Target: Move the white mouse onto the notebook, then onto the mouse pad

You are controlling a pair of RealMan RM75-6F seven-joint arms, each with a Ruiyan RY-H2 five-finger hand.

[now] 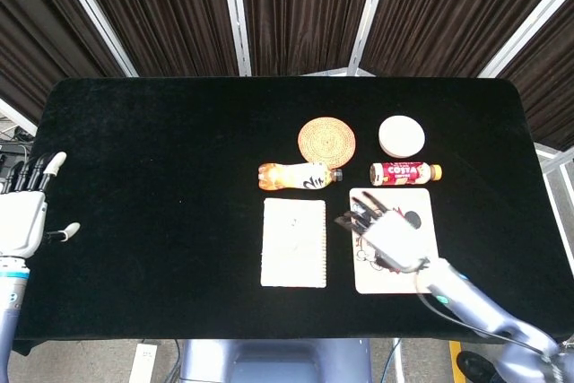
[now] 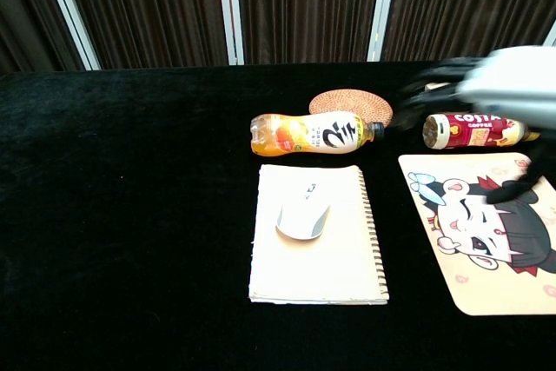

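The white mouse [image 2: 303, 220] lies on the cream spiral notebook [image 2: 317, 258] at the table's middle front, and nothing touches it. In the head view it is a faint shape [image 1: 289, 244] on the notebook [image 1: 293, 266]. The cartoon mouse pad [image 2: 486, 249] lies just right of the notebook. My right hand [image 1: 386, 235] hovers over the mouse pad [image 1: 395, 282] with its fingers spread toward the notebook, holding nothing. In the chest view that right hand [image 2: 499, 84] is blurred. My left hand [image 1: 22, 213] is at the table's far left edge, fingers apart and empty.
An orange drink bottle [image 1: 299, 176] lies on its side behind the notebook. A coffee bottle [image 1: 405, 171] lies behind the mouse pad. Further back are a woven coaster [image 1: 326, 139] and a white bowl [image 1: 401, 135]. Black cloth covers the table.
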